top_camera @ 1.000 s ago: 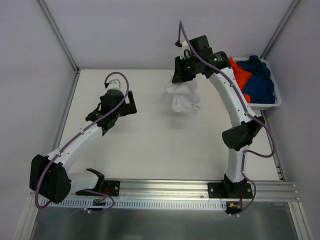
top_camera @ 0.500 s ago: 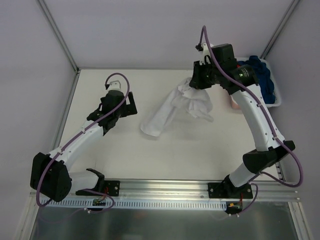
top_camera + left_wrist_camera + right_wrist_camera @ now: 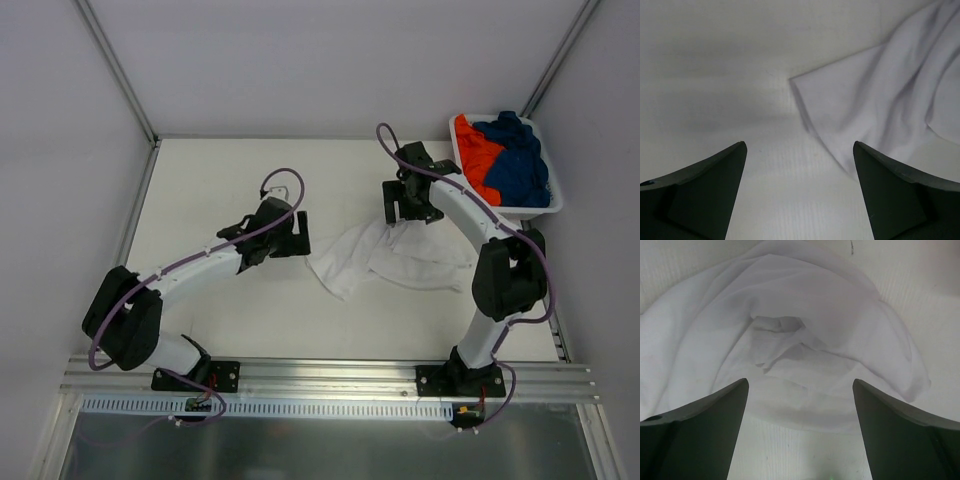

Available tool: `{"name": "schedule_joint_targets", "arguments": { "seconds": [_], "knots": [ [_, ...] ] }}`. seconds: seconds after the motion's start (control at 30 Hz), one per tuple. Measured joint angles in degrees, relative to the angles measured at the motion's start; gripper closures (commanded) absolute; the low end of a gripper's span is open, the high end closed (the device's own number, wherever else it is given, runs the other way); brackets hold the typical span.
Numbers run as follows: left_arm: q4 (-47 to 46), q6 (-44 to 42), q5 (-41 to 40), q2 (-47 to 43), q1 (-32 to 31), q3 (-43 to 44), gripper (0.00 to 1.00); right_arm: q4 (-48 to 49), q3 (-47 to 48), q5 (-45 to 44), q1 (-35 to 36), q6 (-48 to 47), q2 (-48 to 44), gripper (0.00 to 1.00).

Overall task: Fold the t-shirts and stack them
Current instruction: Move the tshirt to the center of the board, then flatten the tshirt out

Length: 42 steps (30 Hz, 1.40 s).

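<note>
Plainly, the white t-shirt (image 3: pixel 395 260) lies rumpled on the worktop (image 3: pixel 220 180), with our left tool (image 3: pixel 799 145) and right tool (image 3: pixel 800 382) both spread and empty near it — soft, light, limp cloth, so we would pinch a flat corner or hem.

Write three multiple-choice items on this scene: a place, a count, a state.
1. Where is the white shirt?
A. in the basket
B. on the table
C. held in the air

2. How many shirts show in the basket?
A. none
B. two
C. four

3. The right gripper is:
A. open
B. shut on the white shirt
C. shut on the basket

Answers:
1 B, it lies crumpled on the table.
2 B, one orange shirt and one blue shirt.
3 A, its jaws stand apart above the white shirt.
</note>
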State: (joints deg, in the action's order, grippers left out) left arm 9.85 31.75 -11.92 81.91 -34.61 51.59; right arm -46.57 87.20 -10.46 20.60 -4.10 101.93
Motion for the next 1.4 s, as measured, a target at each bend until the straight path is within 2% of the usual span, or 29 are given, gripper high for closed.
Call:
{"name": "schedule_joint_targets", "arguments": {
  "seconds": [0.07,0.13,0.3,0.57,0.7,1.23,1.4],
  "knots": [
    [-0.13,1.46,1.46,-0.7,-3.74,-0.11,0.12,1.16,-1.75,-1.4,0.0,0.5,-0.31,0.1],
    [-0.37,3.34,1.6,-2.6,-7.76,-1.25,0.19,2.56,-3.13,-2.47,0.0,0.87,-0.94,0.1],
    [1.49,9.29,2.01,-7.58,-16.17,-3.32,0.24,5.01,-6.29,-4.72,0.0,1.55,-2.86,0.1],
    [3.15,15.8,1.99,-2.03,-22.93,-5.33,0.24,7.56,-8.74,-5.7,0.0,2.51,-4.07,0.1],
    [1.55,17.35,2.12,0.66,-24.37,-5.6,0.25,8.52,-11.08,-6.05,0.0,2.75,-5.4,0.1],
    [-17.46,17.2,2.89,10.71,-24.7,-7.06,0.29,10.82,-15.19,-6.67,0.0,3.04,-9.14,0.1],
    [-20.26,17.35,1.95,12.02,-24.72,-6.88,0.3,11.96,-15.89,-6.69,0.0,3.02,-9.92,0.1]
  ]
}}
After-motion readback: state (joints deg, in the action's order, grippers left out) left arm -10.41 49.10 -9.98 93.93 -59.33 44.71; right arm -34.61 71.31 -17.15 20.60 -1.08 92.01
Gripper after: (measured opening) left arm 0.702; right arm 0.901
